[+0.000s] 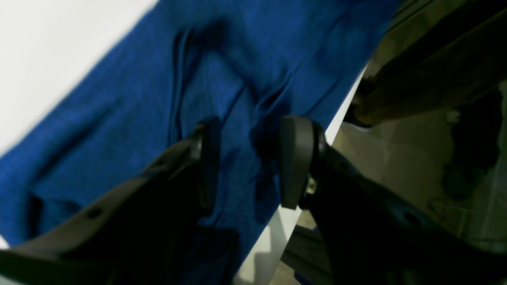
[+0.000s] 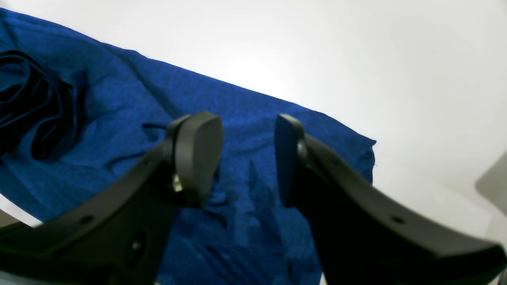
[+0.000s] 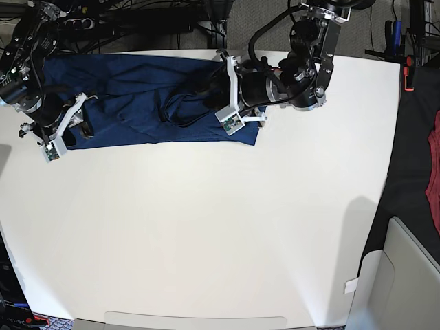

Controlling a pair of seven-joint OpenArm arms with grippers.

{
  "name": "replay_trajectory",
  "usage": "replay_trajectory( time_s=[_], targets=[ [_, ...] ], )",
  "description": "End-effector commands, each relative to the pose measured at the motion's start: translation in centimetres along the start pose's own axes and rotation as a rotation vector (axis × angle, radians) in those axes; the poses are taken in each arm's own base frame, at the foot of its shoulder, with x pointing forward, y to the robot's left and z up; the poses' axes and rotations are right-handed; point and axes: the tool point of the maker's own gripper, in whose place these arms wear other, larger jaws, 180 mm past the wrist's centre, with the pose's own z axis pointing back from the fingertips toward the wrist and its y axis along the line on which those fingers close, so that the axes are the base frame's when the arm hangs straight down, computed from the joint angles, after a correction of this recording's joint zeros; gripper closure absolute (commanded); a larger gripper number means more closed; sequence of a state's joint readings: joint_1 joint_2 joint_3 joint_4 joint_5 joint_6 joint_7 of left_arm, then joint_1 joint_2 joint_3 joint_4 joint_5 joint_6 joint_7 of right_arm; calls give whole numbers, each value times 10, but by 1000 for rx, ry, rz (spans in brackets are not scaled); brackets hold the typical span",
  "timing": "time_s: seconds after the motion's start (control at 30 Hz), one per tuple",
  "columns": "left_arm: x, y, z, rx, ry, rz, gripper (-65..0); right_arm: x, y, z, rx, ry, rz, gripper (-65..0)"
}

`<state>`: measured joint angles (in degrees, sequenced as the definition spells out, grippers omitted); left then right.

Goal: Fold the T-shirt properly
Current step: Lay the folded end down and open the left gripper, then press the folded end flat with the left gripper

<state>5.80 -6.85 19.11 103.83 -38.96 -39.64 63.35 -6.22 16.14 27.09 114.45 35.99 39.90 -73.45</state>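
Note:
The T-shirt [image 3: 137, 96] is dark navy and lies wrinkled along the far side of the white table [image 3: 206, 227]. My left gripper [image 3: 206, 88] hovers over its right part near the far table edge. In the left wrist view this gripper [image 1: 251, 158] is part open, with creased shirt fabric [image 1: 130, 111] under and between the fingers. My right gripper [image 3: 84, 125] is at the shirt's left end. In the right wrist view it [image 2: 243, 158] is part open well above the shirt [image 2: 119, 118], close to a corner of the cloth. A bunched dark fold [image 2: 27, 99] lies to its left.
A reddish-maroon cloth [image 3: 433, 158] hangs off the table at the right edge. A pale grey bin [image 3: 405, 275] stands at the bottom right. Cables and gear [image 3: 137, 20] crowd the back. In the left wrist view the table edge [image 1: 340, 114] drops to the floor.

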Motion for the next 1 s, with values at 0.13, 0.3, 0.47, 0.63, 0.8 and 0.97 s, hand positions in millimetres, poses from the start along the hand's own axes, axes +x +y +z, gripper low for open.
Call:
replay_trajectory(
  time_s=[0.13,0.3,0.47,0.63,0.8,0.97],
  targets=[
    [11,-3,-2,-20,-92,25,-235,7,-12,10,-35,-42,-5,-261],
    [3,-9,-4,-33,-86,50,-232,7,-12,10,-35,-42,-5,-261],
    [5,-36,-18,-111,-73,23,-218,9,-13,9,-37,-46,-5,-261],
    [5,-47,-23,-142,-65,6,-103,8,-14,8,-35,-44,-9,-261],
    [1,-48,-23,-144,-46,3,-45,14,-16,7,-37,-55,-1,-261],
    [-22,-46,-17,-146,45,-26,-47,27,-17,-3,-16,-70,2,-261]
  ],
)
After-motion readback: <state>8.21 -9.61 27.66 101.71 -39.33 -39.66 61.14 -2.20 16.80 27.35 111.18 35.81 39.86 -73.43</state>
